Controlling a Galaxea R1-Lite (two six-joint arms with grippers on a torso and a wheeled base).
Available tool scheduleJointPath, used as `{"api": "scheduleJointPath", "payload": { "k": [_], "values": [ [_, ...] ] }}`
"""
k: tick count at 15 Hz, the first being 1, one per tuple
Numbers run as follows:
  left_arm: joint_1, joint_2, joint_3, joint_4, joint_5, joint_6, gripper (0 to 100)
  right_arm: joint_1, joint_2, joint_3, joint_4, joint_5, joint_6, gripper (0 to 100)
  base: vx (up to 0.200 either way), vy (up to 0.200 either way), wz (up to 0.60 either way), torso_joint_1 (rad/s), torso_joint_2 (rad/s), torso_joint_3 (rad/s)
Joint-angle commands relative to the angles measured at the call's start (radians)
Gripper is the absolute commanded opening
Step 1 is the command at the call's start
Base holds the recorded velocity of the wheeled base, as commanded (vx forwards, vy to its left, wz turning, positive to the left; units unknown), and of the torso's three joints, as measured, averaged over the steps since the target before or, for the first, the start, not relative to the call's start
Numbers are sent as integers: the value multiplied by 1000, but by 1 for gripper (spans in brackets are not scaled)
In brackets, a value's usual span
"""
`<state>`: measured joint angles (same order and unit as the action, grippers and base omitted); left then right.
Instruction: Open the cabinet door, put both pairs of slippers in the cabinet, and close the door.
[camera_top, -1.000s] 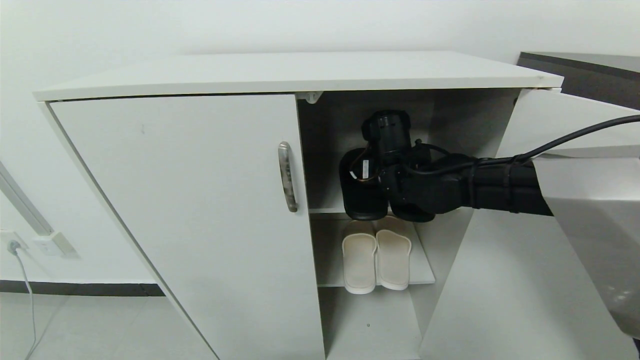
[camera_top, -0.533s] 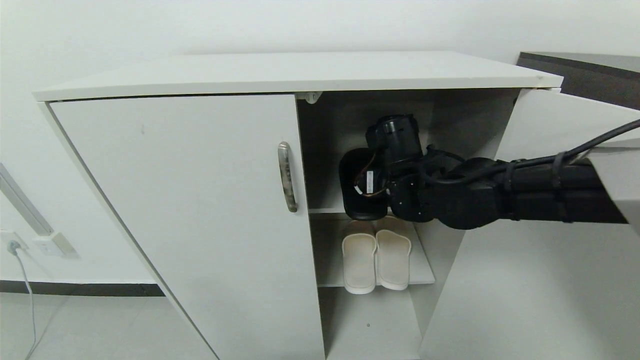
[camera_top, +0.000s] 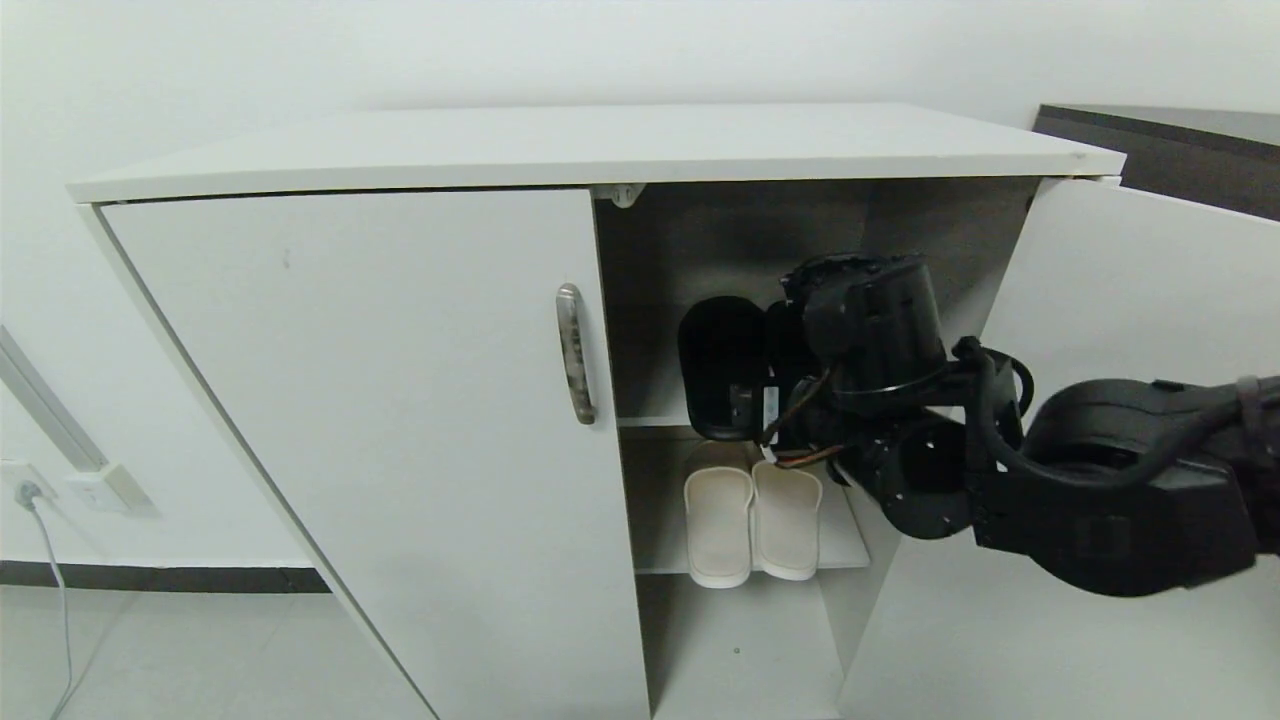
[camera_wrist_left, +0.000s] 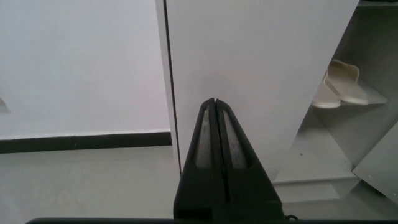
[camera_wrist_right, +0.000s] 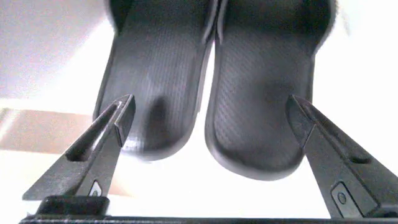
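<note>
The black slippers (camera_top: 722, 365) lie side by side on the cabinet's (camera_top: 600, 145) upper shelf, soles showing close up (camera_wrist_right: 211, 81). My right gripper (camera_wrist_right: 210, 102) is open just in front of their heels, one finger off each side and touching neither. Its wrist (camera_top: 870, 330) hangs in the open right half of the cabinet. The white slippers (camera_top: 752, 510) rest together on the shelf below (camera_wrist_left: 339, 84). My left gripper (camera_wrist_left: 214, 102) is shut and empty, low down facing the closed left door (camera_wrist_left: 249, 56).
The right door (camera_top: 1100, 300) stands swung open to the right, beside my right arm. The left door (camera_top: 380, 420) is closed, with a metal handle (camera_top: 572, 352). A bare bottom compartment (camera_top: 740, 650) lies under the white slippers. A wall socket and cable (camera_top: 30, 495) sit at the far left.
My right arm has drawn back toward the front of the cabinet, at about the same height. The black slippers stay in place on the upper shelf. The white slippers have not moved.
</note>
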<state>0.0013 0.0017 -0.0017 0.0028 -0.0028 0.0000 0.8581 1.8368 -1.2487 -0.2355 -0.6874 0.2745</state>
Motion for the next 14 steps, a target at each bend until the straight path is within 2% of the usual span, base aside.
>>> {"api": "scheduleJointPath", "payload": {
  "k": [1, 6, 7, 14],
  "values": [
    [0, 0, 0, 0, 0, 2, 0, 32, -77, 132, -88, 31, -9, 100, 0, 0, 0, 0, 0, 0],
    [0, 0, 0, 0, 0, 2, 0, 47, -68, 158, -139, 48, -23, 100, 0, 0, 0, 0, 0, 0],
    [0, 0, 0, 0, 0, 2, 0, 53, -67, 157, -146, 48, -21, 0, 0, 0, 0, 0, 0, 0],
    [0, 0, 0, 0, 0, 0, 0, 62, -57, 166, -165, 48, -23, 0, 0, 0, 0, 0, 0, 0]
  ]
}}
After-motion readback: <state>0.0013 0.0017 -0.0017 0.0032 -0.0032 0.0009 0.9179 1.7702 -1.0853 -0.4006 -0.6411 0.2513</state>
